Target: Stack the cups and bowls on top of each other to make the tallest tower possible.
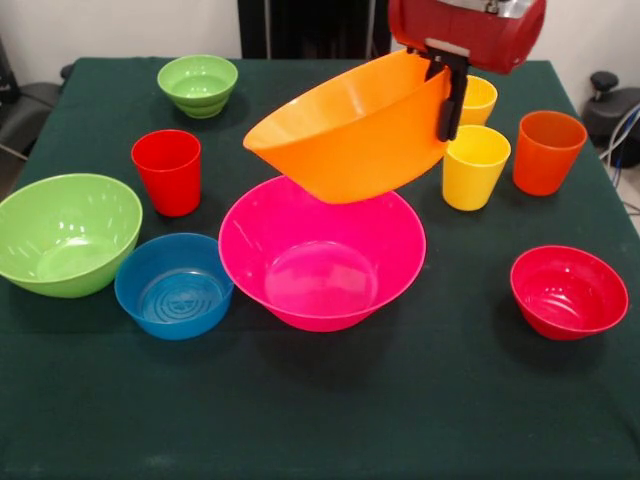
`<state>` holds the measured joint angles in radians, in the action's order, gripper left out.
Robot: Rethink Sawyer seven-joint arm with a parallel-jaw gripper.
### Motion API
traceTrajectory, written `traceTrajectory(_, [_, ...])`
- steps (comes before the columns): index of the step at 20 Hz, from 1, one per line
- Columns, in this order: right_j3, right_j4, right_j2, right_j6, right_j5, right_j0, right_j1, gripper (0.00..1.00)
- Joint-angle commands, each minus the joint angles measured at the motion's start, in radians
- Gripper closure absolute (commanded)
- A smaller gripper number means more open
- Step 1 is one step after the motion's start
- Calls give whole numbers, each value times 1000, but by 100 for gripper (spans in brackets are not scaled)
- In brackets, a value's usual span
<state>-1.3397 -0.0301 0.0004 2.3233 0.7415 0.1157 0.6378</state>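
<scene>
Tool (448, 95) pinches the far rim of the large orange bowl (352, 130), one black finger down its outer wall. The bowl hangs tilted above the pink bowl's (322, 255) rim at 12 o'clock. The red arm (465, 28) enters from 1 o'clock. Yellow cups (474, 166) stand just beside the tool at 3 o'clock; bare table (330, 420) lies at 6 o'clock.

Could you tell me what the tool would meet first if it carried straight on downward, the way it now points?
Probably the large pink bowl: the tool grips the tilted orange bowl by its rim, and that bowl hangs right above the pink one. With one view, depth is uncertain; the yellow cup stands close beside.
</scene>
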Motion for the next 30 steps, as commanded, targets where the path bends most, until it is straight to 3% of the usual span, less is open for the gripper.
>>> traceTrajectory(1, [-12,-43,82,-75,43,15,-52,100])
traceTrajectory(10, [-8,-54,82,-65,11,11,-65,100])
traceTrajectory(18, [9,-59,117,-134,17,56,-84,100])
traceTrajectory(30, [64,-90,136,-158,29,88,-128,100])
